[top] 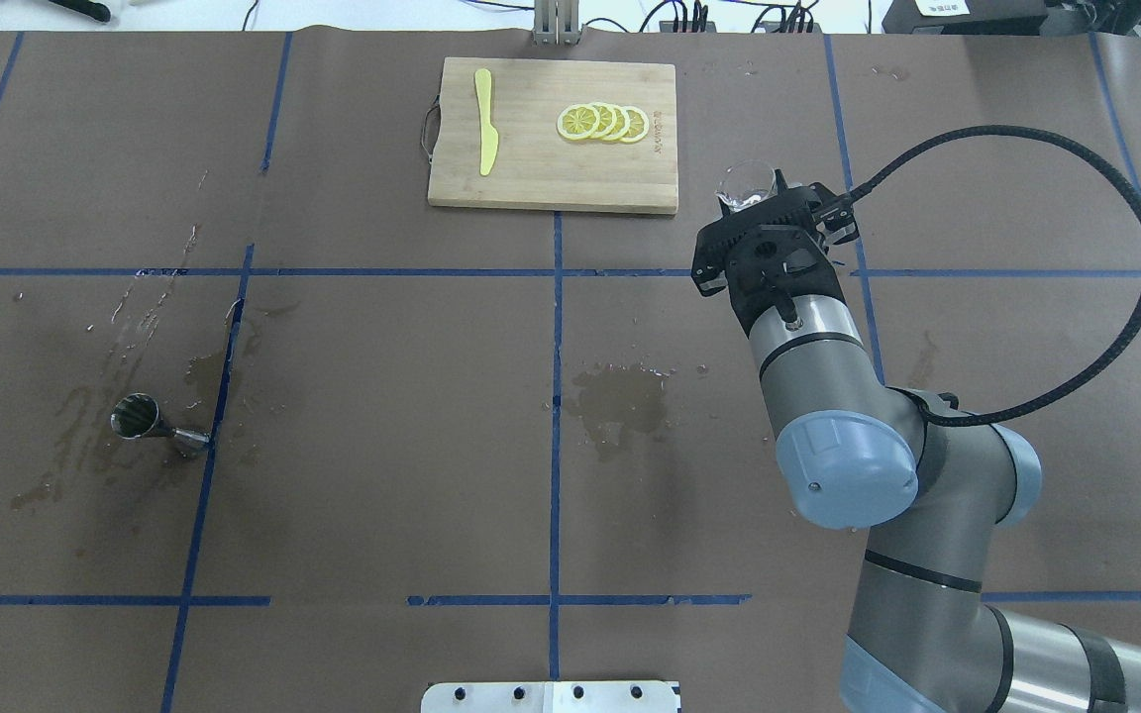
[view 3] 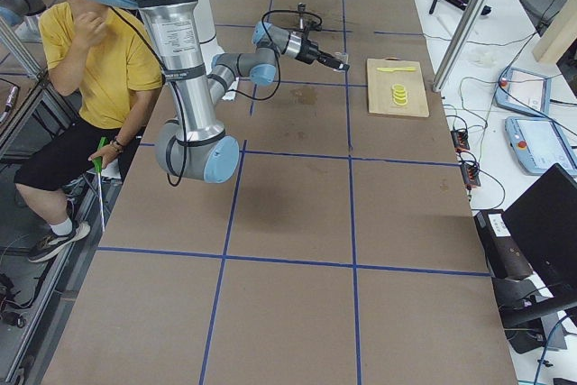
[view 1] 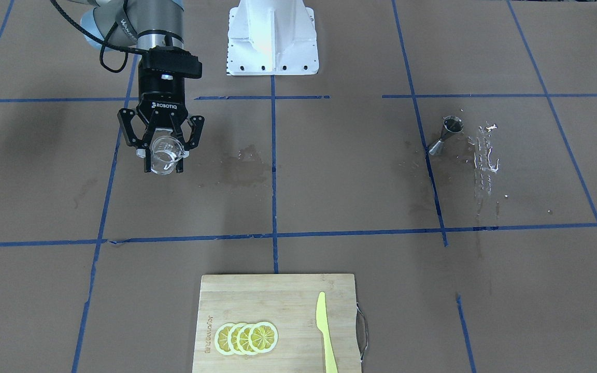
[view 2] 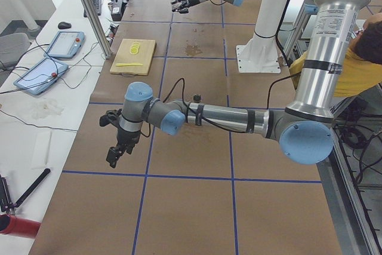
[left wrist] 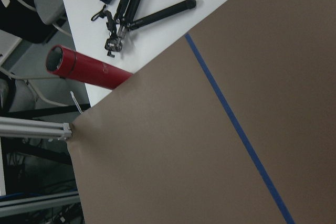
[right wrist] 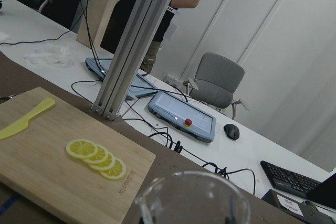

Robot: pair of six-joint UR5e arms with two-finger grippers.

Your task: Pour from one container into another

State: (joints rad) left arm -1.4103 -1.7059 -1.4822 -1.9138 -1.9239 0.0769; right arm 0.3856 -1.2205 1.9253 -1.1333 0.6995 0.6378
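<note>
My right gripper is shut on a clear glass beaker, held above the table on my right side. In the overhead view the beaker pokes out past the gripper, near the cutting board's corner. Its rim fills the bottom of the right wrist view. A small metal jigger sits far over on my left side, leaning or on its side, among wet streaks. My left gripper hangs near the table's left end and shows only in the exterior left view, and it is open.
A wooden cutting board at the far edge carries lemon slices and a yellow knife. A wet stain marks the table's middle. The white robot base stands on my side. A person in yellow sits beside it.
</note>
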